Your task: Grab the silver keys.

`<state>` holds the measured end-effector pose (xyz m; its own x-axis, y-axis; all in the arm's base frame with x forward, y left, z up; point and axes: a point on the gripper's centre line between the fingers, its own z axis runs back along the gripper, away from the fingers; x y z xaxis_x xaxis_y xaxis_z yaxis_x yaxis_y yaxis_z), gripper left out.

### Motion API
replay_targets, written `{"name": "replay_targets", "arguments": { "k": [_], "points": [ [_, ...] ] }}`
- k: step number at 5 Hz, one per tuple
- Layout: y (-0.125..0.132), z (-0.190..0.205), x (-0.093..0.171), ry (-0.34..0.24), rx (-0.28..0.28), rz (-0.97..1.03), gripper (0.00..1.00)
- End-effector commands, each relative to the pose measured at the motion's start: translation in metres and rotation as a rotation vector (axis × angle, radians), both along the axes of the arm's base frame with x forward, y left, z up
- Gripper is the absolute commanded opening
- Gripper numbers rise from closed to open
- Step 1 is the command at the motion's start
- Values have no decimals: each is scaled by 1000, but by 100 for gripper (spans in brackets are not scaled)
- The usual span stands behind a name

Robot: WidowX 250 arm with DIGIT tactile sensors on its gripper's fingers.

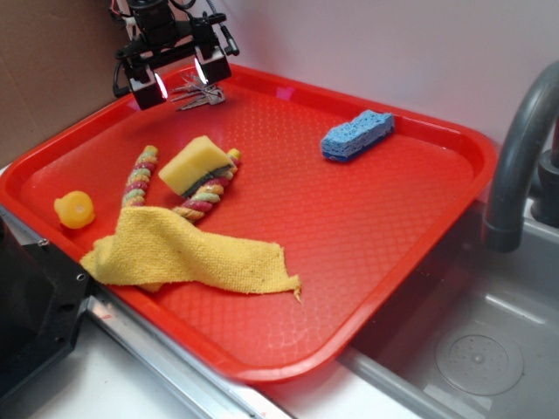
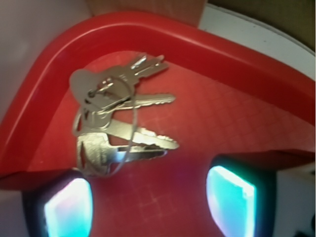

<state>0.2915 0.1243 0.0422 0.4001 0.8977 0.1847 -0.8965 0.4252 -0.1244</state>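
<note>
A: Where do the silver keys [image 1: 199, 94] lie?

B: In the far corner of the red tray [image 1: 367, 227], close under its rim and far from the yellow sponge [image 1: 196, 166] at the tray's middle. The gripper [image 1: 179, 80] hangs just above them, fingers [image 1: 147, 85] spread wide with nothing between.

A: Why held like that?

B: My guess is it's lining up to drop, so one finger lands on either side of the bunch.

A: Does the wrist view add anything?

B: Plenty. It shows the keys [image 2: 116, 116] fanned from their ring, blades pointing away from the tray's corner, lying flat on the tray floor, and apart from both fingers [image 2: 231, 200]. The exterior view hides some of that behind the gripper, but only it shows the sponge, the yellow cloth [image 1: 188, 253] and the blue sponge [image 1: 356, 133] well clear of the corner.
</note>
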Motion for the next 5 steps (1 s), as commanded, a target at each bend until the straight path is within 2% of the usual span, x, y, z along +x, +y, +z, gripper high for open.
{"name": "replay_targets", "arguments": {
  "k": [1,2,5],
  "points": [
    [24,26,9,-94,24,13,100],
    [30,19,13,-67,23,36,100],
    [44,14,15,-62,22,69,100]
  ]
}}
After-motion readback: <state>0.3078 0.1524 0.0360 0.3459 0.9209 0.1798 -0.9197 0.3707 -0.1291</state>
